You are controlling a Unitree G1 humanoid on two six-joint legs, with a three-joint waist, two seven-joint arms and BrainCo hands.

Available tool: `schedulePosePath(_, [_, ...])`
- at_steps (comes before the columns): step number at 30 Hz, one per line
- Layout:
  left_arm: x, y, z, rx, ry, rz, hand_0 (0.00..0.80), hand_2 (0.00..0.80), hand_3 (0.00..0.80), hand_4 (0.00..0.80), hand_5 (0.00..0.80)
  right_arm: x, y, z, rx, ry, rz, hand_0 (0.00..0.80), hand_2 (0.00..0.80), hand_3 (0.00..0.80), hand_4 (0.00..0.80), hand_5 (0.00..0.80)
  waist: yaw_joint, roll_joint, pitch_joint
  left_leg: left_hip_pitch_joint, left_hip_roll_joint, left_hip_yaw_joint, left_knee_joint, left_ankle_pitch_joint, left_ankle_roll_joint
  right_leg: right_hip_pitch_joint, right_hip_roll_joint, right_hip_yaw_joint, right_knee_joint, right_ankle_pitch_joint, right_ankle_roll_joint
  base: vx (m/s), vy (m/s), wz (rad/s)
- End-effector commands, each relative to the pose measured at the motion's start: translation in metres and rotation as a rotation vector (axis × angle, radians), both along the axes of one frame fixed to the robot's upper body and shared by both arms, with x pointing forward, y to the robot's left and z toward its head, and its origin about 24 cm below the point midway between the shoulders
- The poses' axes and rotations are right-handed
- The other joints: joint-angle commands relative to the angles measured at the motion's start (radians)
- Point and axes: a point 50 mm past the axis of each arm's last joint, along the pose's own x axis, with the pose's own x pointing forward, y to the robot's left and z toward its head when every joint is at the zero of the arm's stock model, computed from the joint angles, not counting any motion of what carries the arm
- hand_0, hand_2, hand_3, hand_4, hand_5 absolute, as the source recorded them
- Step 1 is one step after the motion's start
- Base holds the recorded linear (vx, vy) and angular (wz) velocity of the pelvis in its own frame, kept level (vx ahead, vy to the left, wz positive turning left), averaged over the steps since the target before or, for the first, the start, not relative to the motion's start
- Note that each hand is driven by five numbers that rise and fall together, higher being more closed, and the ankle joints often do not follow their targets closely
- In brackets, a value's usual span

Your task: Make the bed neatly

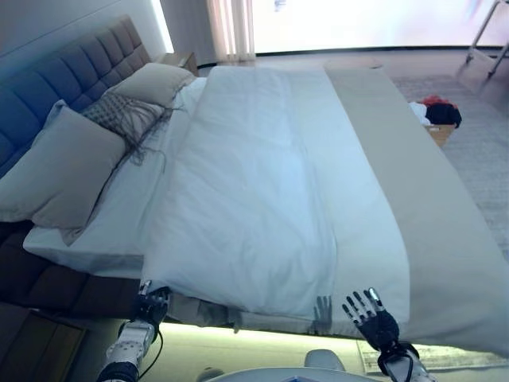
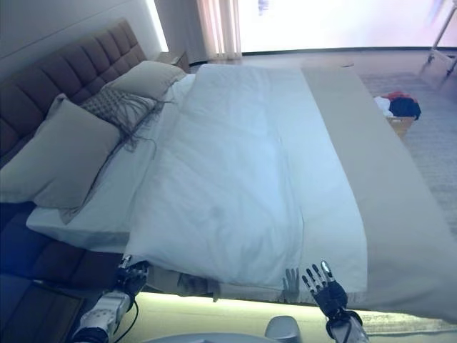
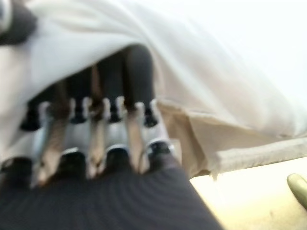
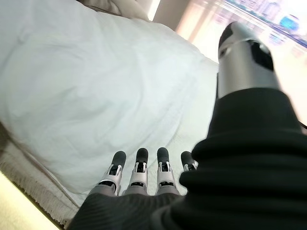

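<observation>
A white duvet (image 1: 246,183) lies spread over the bed, with a beige runner (image 1: 421,207) along the foot end. Two grey pillows (image 1: 56,167) (image 1: 155,79) and a patterned cushion (image 1: 123,115) lean at the quilted headboard (image 1: 71,72). My left hand (image 1: 147,306) is at the duvet's near corner. In the left wrist view its fingers (image 3: 136,86) reach under the duvet's edge (image 3: 216,110) and the thumb sits over the cloth. My right hand (image 1: 370,314) is open with fingers spread, just off the bed's near edge by the runner, holding nothing. It also shows in the right wrist view (image 4: 139,167).
A basket with red, white and dark clothes (image 1: 436,115) stands on the carpet past the bed's foot. A wooden bedside table (image 1: 36,346) is at my lower left, and another (image 1: 181,60) stands by the far pillow. A bright window runs along the far wall.
</observation>
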Motion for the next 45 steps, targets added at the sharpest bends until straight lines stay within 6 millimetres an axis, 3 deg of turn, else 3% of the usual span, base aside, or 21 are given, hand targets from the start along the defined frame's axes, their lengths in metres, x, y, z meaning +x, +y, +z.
schedulePosePath(1, [0.024,0.020,0.022,0.035,-0.170,0.071,0.800,0.800,0.800,0.800,0.800,0.020,0.007,0.014,0.019,-0.116,0.096,0.000,0.000,0.000,0.000,0.000,-0.031,0.038,0.002,0.057,0.051,-0.029,-0.201,0.288,-0.077,0.027,-0.055,0.049,0.057,-0.034,-0.013,0.131,0.707,-0.07])
schedulePosePath(4, [0.031,0.019,0.025,0.031,-0.173,0.046,0.800,0.800,0.800,0.800,0.800,0.022,0.019,0.008,0.058,-0.123,0.086,0.000,0.000,0.000,0.000,0.000,-0.028,0.016,-0.003,0.056,-0.023,0.016,-0.144,0.155,-0.052,0.048,-0.181,0.046,0.014,0.046,0.040,0.131,0.576,0.00])
schedulePosePath(6, [0.033,0.023,0.029,0.047,-0.180,0.046,0.800,0.800,0.800,0.800,0.800,0.026,0.032,0.008,0.107,-0.143,0.091,0.000,0.000,0.000,0.000,0.000,-0.020,-0.012,-0.004,0.046,-0.071,0.008,-0.099,0.101,-0.028,0.038,-0.216,0.073,-0.026,0.169,0.059,0.027,0.271,-0.27])
schedulePosePath(8, [0.037,0.036,0.041,0.087,-0.191,0.048,0.800,0.800,0.800,0.800,0.800,0.033,0.049,0.008,0.164,-0.173,0.109,0.000,0.000,0.000,0.000,0.000,-0.005,-0.035,0.000,0.055,-0.092,0.056,-0.095,0.074,-0.005,0.026,-0.250,0.054,-0.065,0.260,0.076,-0.064,0.185,-0.46])
schedulePosePath(9, [0.038,0.040,0.043,0.100,-0.190,0.054,0.800,0.800,0.800,0.800,0.800,0.036,0.056,0.009,0.181,-0.180,0.119,0.000,0.000,0.000,0.000,0.000,0.002,-0.038,0.000,0.057,-0.094,0.066,-0.100,0.071,0.002,0.019,-0.246,0.044,-0.062,0.263,0.078,-0.108,0.147,-0.53])
schedulePosePath(11, [0.041,0.048,0.050,0.120,-0.191,0.055,0.800,0.800,0.800,0.800,0.800,0.035,0.065,0.010,0.205,-0.178,0.129,0.000,0.000,0.000,0.000,0.000,0.005,-0.041,-0.004,0.050,-0.102,0.065,-0.103,0.069,0.024,-0.007,-0.182,0.054,-0.006,0.210,0.067,-0.101,0.156,-0.48])
schedulePosePath(13, [0.039,0.051,0.050,0.154,-0.172,0.031,0.800,0.800,0.800,0.800,0.800,0.026,0.067,0.005,0.232,-0.167,0.144,0.000,0.000,0.000,0.000,0.000,0.009,-0.049,-0.016,0.046,-0.100,0.075,-0.110,0.076,0.038,-0.018,-0.098,0.026,0.043,0.141,0.054,-0.050,0.064,-0.21])
schedulePosePath(15, [0.040,0.048,0.048,0.168,-0.156,0.014,0.800,0.800,0.800,0.800,0.800,0.018,0.068,0.003,0.245,-0.156,0.152,0.000,0.000,0.000,0.000,0.000,0.017,-0.055,-0.023,0.037,-0.099,0.056,-0.108,0.082,0.035,-0.004,-0.037,0.009,0.023,0.084,0.022,-0.013,-0.050,-0.18])
schedulePosePath(16, [0.041,0.044,0.046,0.167,-0.152,0.001,0.800,0.800,0.800,0.800,0.800,0.015,0.068,0.000,0.240,-0.145,0.144,0.000,0.000,0.000,0.000,0.000,0.025,-0.062,-0.025,0.020,-0.105,0.024,-0.092,0.080,0.028,0.013,-0.019,0.015,-0.024,0.069,0.006,0.005,-0.109,0.00])
schedulePosePath(18, [0.042,0.041,0.045,0.177,-0.133,-0.011,0.800,0.800,0.800,0.800,0.800,0.016,0.068,-0.001,0.227,-0.128,0.138,0.000,0.000,0.000,0.000,0.000,0.031,-0.063,-0.020,0.015,-0.099,0.006,-0.099,0.098,0.023,0.031,0.014,0.016,-0.052,0.077,-0.005,0.026,-0.107,0.47])
schedulePosePath(21, [0.046,0.044,0.047,0.230,-0.099,-0.025,0.800,0.800,0.800,0.800,0.800,0.020,0.065,0.004,0.195,-0.127,0.143,0.000,0.000,0.000,0.000,0.000,0.041,-0.056,-0.013,0.007,-0.046,0.061,-0.130,0.151,-0.009,0.069,0.038,-0.066,-0.108,0.072,-0.023,0.000,-0.059,0.36])
schedulePosePath(22, [0.052,0.043,0.049,0.243,-0.103,-0.042,0.800,0.800,0.800,0.800,0.800,0.021,0.059,0.006,0.174,-0.141,0.128,0.000,0.000,0.000,0.000,0.000,0.036,-0.056,-0.011,-0.010,-0.027,0.097,-0.125,0.168,-0.023,0.076,0.035,-0.091,-0.124,0.076,-0.024,-0.050,0.004,0.29])
schedulePosePath(23, [0.056,0.042,0.051,0.257,-0.106,-0.055,0.800,0.800,0.800,0.800,0.800,0.021,0.054,0.008,0.158,-0.151,0.115,0.000,0.000,0.000,0.000,0.000,0.035,-0.057,-0.008,-0.032,-0.018,0.093,-0.107,0.185,-0.035,0.080,0.033,-0.098,-0.132,0.077,-0.026,-0.028,0.050,0.58])
schedulePosePath(25, [0.051,0.048,0.050,0.271,-0.097,-0.032,0.800,0.800,0.800,0.800,0.800,0.024,0.044,0.011,0.126,-0.139,0.101,0.000,0.000,0.000,0.000,0.000,0.040,-0.053,-0.001,-0.055,-0.004,0.021,-0.070,0.190,-0.045,0.076,0.031,-0.076,-0.120,0.070,-0.025,0.047,0.135,0.58])
schedulePosePath(27, [0.038,0.061,0.048,0.293,-0.067,-0.008,0.800,0.800,0.800,0.800,0.800,0.026,0.036,0.014,0.108,-0.127,0.104,0.000,0.000,0.000,0.000,0.000,0.039,-0.045,0.005,-0.035,0.000,-0.015,-0.070,0.179,-0.046,0.077,0.026,-0.050,-0.104,0.056,-0.027,0.123,0.193,0.00])
schedulePosePath(33, [-0.001,0.108,0.047,0.344,0.072,0.127,0.800,0.800,0.800,0.800,0.800,0.025,0.024,0.016,0.073,-0.111,0.117,0.000,0.000,0.000,0.000,0.000,0.015,-0.028,-0.008,0.017,-0.027,0.036,-0.105,0.134,-0.030,0.077,-0.030,-0.024,-0.099,0.059,0.003,0.157,0.225,-0.21])
schedulePosePath(37, [-0.008,0.130,0.056,0.388,0.092,0.192,0.800,0.800,0.800,0.800,0.800,0.024,0.017,0.017,0.051,-0.109,0.162,0.000,0.000,0.000,0.000,0.000,0.002,-0.023,-0.004,-0.006,-0.036,0.064,-0.091,0.129,-0.033,0.058,-0.058,-0.029,-0.103,0.067,0.023,0.068,0.196,-0.11])
schedulePosePath(41, [0.007,0.127,0.060,0.402,0.054,0.198,0.800,0.800,0.800,0.800,0.800,0.035,0.007,0.025,0.006,-0.156,0.199,0.000,0.000,0.000,0.000,0.000,-0.010,-0.014,0.031,-0.074,-0.039,0.086,-0.044,0.127,-0.048,0.014,-0.083,-0.035,-0.086,0.071,0.032,-0.031,0.222,0.03])
schedulePosePath(45, [0.036,0.119,0.073,0.388,-0.036,0.205,0.800,0.800,0.800,0.800,0.800,0.059,0.003,0.040,-0.020,-0.253,0.221,0.000,0.000,0.000,0.000,0.000,-0.006,-0.009,0.102,-0.164,-0.051,0.063,-0.002,0.123,-0.046,-0.067,-0.106,-0.020,-0.064,0.086,0.043,-0.180,0.189,0.15])
